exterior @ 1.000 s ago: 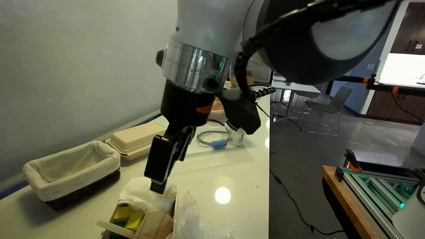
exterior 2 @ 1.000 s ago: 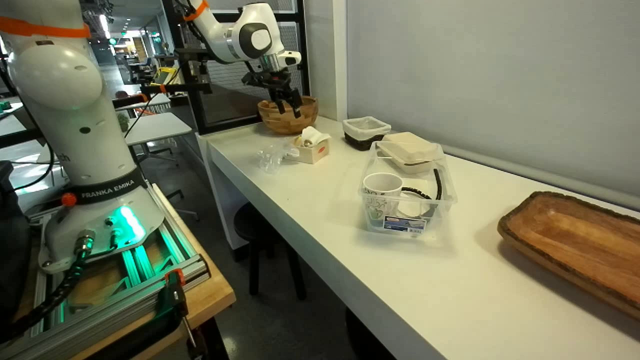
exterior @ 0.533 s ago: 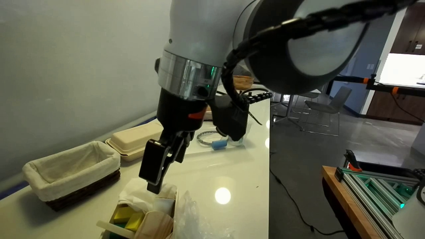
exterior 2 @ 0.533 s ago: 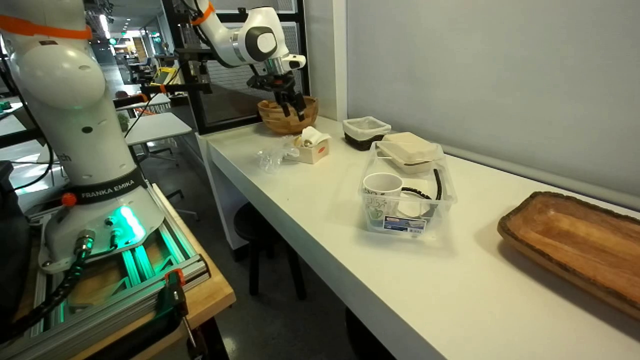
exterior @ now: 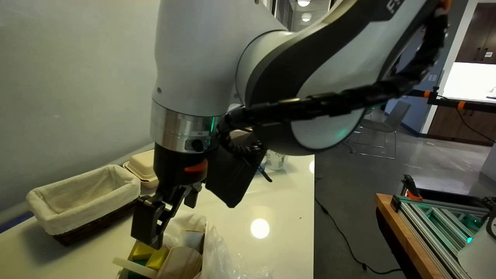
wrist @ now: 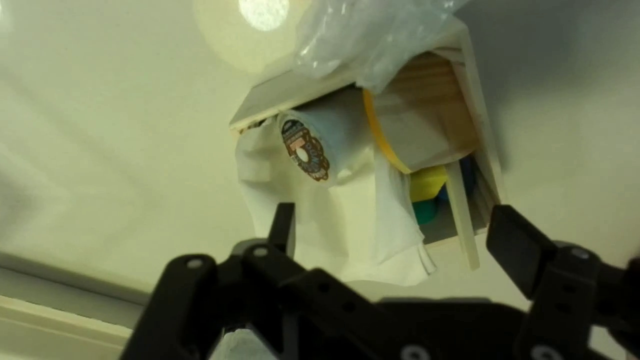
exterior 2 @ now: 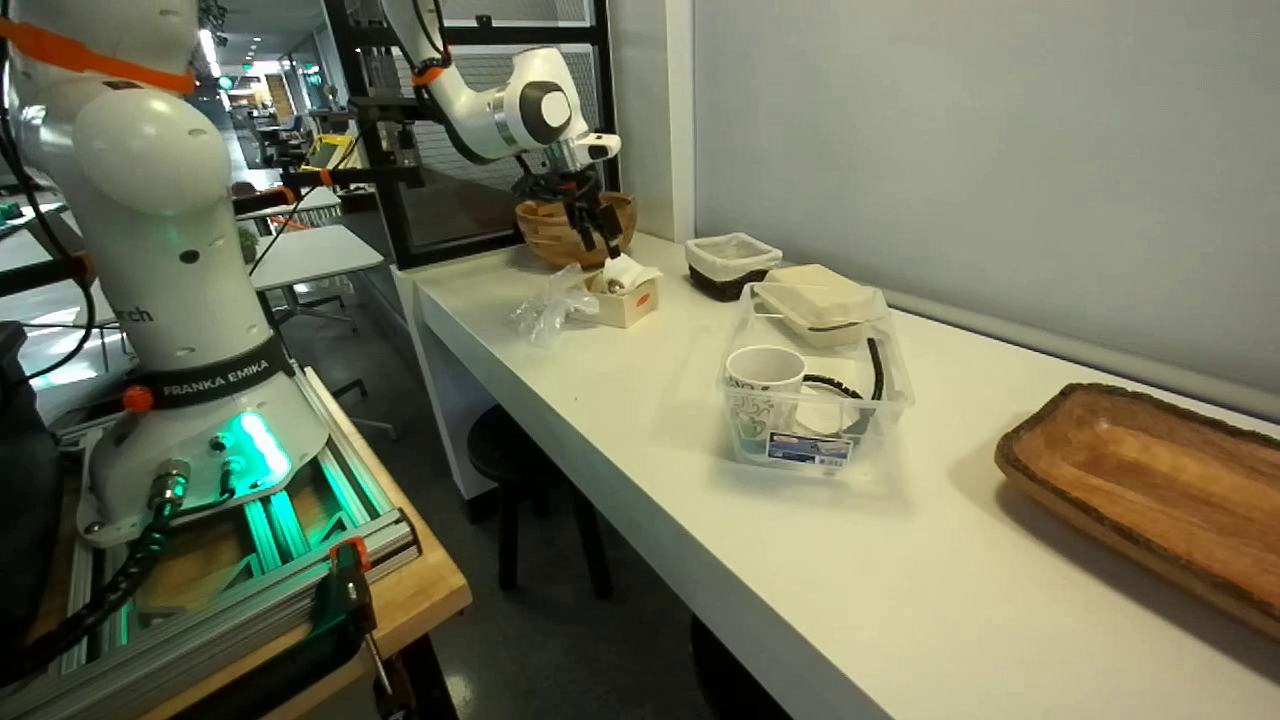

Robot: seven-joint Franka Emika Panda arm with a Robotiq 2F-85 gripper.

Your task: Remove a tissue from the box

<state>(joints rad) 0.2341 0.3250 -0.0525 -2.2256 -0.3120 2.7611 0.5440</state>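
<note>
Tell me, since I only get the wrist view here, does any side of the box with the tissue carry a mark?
Observer: Yes. In an exterior view, one side of the box bears a small red mark.
Operator: Okay, and does anything stand behind it from that angle?
Observer: Yes, a round wooden bowl stands behind it there.

Blurry wrist view seems nearest the box [wrist: 285, 95].
</note>
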